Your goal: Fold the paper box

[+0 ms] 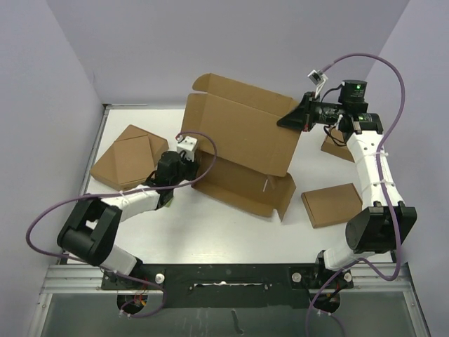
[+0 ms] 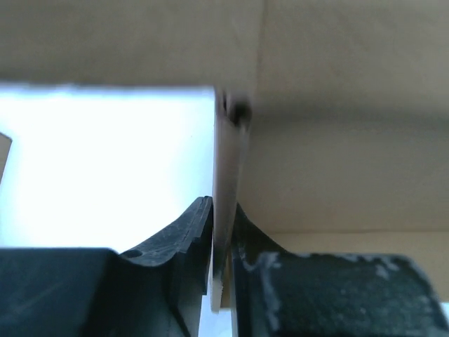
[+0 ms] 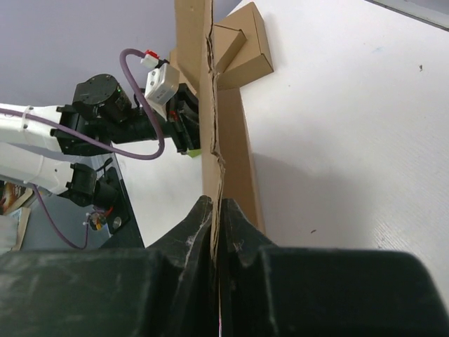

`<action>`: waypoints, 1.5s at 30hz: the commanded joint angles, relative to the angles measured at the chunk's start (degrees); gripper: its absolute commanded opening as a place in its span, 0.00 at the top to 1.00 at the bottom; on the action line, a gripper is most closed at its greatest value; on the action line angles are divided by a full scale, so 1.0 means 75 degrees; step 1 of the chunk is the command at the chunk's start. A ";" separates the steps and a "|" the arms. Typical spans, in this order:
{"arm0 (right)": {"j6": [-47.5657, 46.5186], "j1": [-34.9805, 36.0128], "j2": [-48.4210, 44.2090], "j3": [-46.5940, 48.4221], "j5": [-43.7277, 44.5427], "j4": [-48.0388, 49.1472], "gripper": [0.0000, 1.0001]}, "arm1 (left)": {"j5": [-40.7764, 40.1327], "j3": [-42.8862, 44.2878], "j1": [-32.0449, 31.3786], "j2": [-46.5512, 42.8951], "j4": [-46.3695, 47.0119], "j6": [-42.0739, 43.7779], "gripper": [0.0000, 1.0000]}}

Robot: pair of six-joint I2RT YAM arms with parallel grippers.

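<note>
Plain brown die-cut cardboard mailer box is noted mid-way across the white table, large panel upright. Its long axis is spanned by both arms. Left gripper is clamped on the panel's left edge, right gripper on its upper right edge.

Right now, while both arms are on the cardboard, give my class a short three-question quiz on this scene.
1. True or false: the right jaws are shut on an edge of the paper box.
2. Over the table, the box's large panel is: A lying flat; B raised; C folded shut.
3. Name what the left jaws clamp.
Key: 1 true; 2 B; 3 a thin panel edge of the paper box.
</note>
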 commanded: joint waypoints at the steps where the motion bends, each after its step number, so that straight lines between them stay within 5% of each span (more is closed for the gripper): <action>1: 0.0684 -0.0046 -0.0432 0.0042 -0.0176 0.0969 1.00 | 0.0215 -0.0023 -0.0033 -0.1184 -0.1140 -0.0491 0.82; 15: 0.1018 -0.0116 -0.0433 -0.0515 -0.0448 0.1431 1.00 | 0.0347 -0.0211 -0.0001 -0.1286 -0.1047 -0.0508 0.53; 21: 0.1008 -0.0129 -0.0371 -0.0550 -0.0463 0.1448 1.00 | 0.0338 0.0351 0.0185 -0.0657 -0.1200 -0.0393 0.52; 38: 0.0995 -0.0169 -0.0284 -0.0559 -0.0483 0.1488 1.00 | -0.0247 0.1114 0.0172 0.0314 -0.1017 -0.0319 0.61; 42: 0.1018 -0.0164 -0.0261 -0.0560 -0.0492 0.1502 1.00 | -0.0260 0.1155 0.0156 0.0424 -0.0879 -0.0337 0.89; 45: 0.1018 -0.0175 -0.0284 -0.0571 -0.0495 0.1502 1.00 | -0.0249 0.1158 0.0143 0.0520 -0.0833 -0.0339 0.94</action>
